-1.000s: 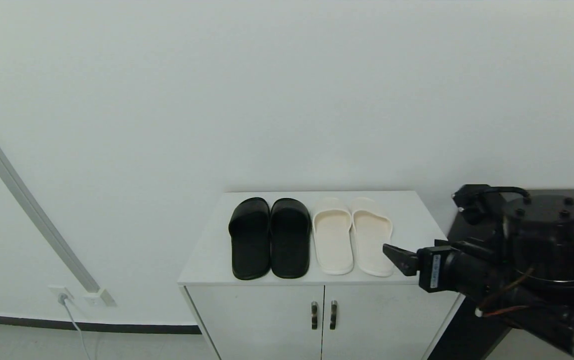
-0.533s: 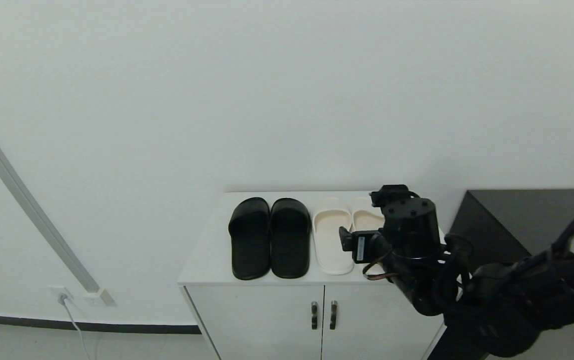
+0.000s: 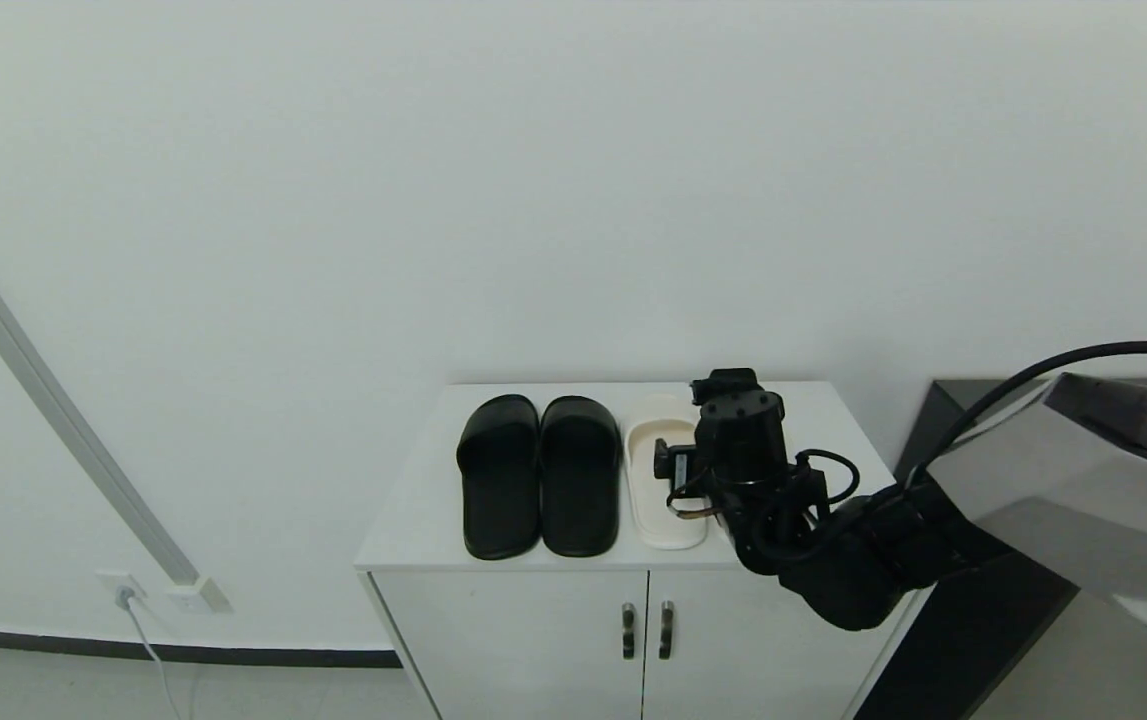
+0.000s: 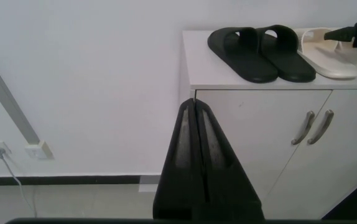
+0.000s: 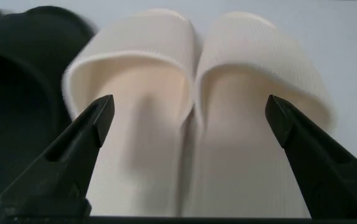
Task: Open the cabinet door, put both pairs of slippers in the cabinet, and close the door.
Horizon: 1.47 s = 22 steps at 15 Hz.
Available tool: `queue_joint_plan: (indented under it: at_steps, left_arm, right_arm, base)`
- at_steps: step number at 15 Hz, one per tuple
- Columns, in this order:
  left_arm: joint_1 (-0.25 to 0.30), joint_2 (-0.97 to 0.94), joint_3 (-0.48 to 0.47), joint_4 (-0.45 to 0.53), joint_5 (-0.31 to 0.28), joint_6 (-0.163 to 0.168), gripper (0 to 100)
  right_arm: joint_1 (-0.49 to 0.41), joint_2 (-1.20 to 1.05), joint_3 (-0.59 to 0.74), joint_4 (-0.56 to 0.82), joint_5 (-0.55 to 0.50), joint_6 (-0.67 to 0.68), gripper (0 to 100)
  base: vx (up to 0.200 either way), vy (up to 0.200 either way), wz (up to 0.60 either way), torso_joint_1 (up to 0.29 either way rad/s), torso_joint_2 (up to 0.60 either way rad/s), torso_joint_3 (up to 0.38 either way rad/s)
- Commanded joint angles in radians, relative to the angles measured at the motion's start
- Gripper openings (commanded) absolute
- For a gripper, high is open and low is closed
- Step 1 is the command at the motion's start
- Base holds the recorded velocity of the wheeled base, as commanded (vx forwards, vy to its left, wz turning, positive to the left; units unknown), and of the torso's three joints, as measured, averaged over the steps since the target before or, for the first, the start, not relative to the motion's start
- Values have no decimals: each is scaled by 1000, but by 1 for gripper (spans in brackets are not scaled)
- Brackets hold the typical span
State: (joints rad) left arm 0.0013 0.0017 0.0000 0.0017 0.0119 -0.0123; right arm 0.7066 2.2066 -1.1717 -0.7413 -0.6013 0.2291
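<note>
The right gripper point(image 5: 189, 106) hangs over the top of the cabinet point(image 3: 413, 520). Its two fingers are wide apart and hold nothing. The white slippers point(image 5: 141, 50) lie just in front of it, side by side and touching. The black slippers point(image 3: 538, 475) lie next to them, off to the gripper's left. Below the gripper, the two doors point(image 3: 513, 640) are closed. The left gripper point(image 4: 195, 112) is held back from the cabinet, its fingers pressed together on nothing.

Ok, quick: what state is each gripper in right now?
Left gripper: shut, holding nothing.
Right gripper: open, holding nothing, spread in front of the pair of cream ribbed slippers.
</note>
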Motion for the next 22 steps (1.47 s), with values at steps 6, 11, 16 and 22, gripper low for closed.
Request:
queue_joint_plan:
  at_steps: [6,11,16,22]
  left_arm:
    - [0,0,0,0,0,-1,0]
    - [0,0,0,0,0,-1,0]
    - [0,0,0,0,0,-1,0]
    - [0,0,0,0,0,-3,0]
  right_arm:
    - [-56,136,-215,79,6,-2,100]
    - [-68,183,-287,97,8,-4,0]
    - [-68,182,-293,111,5,-8,0]
    - [-41,-67,-82,92,11,-40,0]
  base:
    - [0,0,0,0,0,0]
    - [0,0,0,0,0,0]
    - [0,0,0,0,0,0]
    - [0,0,0,0,0,0]
